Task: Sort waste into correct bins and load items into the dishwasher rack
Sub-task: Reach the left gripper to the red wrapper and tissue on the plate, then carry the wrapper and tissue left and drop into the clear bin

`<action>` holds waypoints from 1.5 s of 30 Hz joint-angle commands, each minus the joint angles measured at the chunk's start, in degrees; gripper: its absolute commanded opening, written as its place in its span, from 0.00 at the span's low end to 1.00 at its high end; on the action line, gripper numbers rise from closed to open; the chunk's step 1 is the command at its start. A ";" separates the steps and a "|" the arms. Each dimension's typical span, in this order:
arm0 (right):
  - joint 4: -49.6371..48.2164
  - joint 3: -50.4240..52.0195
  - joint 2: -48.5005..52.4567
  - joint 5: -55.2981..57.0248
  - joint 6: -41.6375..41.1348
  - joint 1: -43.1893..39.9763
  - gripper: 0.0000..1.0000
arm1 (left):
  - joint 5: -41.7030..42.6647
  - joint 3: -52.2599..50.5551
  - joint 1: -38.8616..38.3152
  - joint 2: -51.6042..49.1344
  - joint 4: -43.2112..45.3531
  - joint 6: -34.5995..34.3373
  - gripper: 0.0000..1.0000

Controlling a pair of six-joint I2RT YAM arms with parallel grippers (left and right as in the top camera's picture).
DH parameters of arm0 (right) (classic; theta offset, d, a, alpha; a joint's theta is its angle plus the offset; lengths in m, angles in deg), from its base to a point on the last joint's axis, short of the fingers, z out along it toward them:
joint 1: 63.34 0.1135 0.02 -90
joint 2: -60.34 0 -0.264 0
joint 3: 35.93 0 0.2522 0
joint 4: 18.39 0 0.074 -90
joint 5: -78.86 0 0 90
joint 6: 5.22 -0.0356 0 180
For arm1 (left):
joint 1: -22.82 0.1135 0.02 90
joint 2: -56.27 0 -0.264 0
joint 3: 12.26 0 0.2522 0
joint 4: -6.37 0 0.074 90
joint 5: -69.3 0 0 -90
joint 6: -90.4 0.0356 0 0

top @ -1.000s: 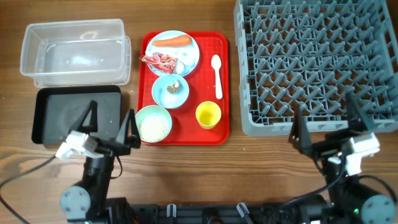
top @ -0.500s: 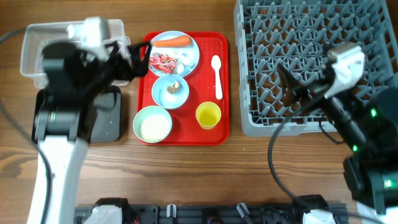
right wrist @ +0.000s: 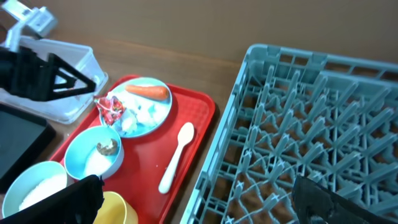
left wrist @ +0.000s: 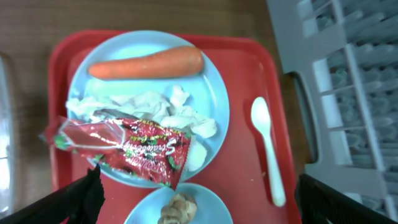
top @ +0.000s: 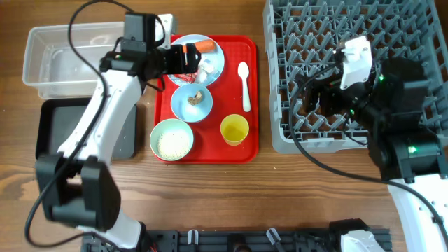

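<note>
Overhead view shows the left gripper (top: 179, 57) hovering over the pale blue plate (top: 215, 66) at the far end of the red tray (top: 250, 105). Its arm reaches across the clear tub (top: 63, 63) and the black tray (top: 52, 133), which lie one behind the other to the left of the red tray. In the left wrist view its fingers (left wrist: 81, 200) stand wide apart at the lower corners, holding nothing. Above them the carrot (left wrist: 147, 62) lies along the plate's far edge, crumpled paper (left wrist: 165, 109) is in the middle, and the red wrapper (left wrist: 127, 146) lies over the near-left rim. The white spoon (left wrist: 267, 149) lies on the tray just right of the plate. The small blue bowl (left wrist: 208, 202), with a brown scrap (left wrist: 176, 209) in it, sits just below the plate. Overhead, the green bowl (top: 155, 133) holding rice (top: 173, 143) and the yellow cup (top: 234, 129) stand apart at the tray's near end. The right gripper (top: 315, 98) hangs over the grey rack (top: 392, 28), towards its left side. The right wrist view shows its fingers (right wrist: 78, 199) spread open and empty above the pegs.
</note>
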 commanded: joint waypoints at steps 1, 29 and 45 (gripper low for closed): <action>0.48 -1.33 1.38 -1.20 -1.55 -0.28 1.00 | -2.99 1.07 -2.80 -6.49 2.47 -3.98 0.99; 2.23 -1.31 2.25 -1.18 -1.55 -0.28 1.00 | -20.90 1.05 -8.76 -21.05 12.98 -17.35 0.47; 1.79 -1.31 2.23 -1.18 -1.55 -0.28 1.00 | -22.36 5.42 -8.26 -4.24 8.26 -16.68 0.04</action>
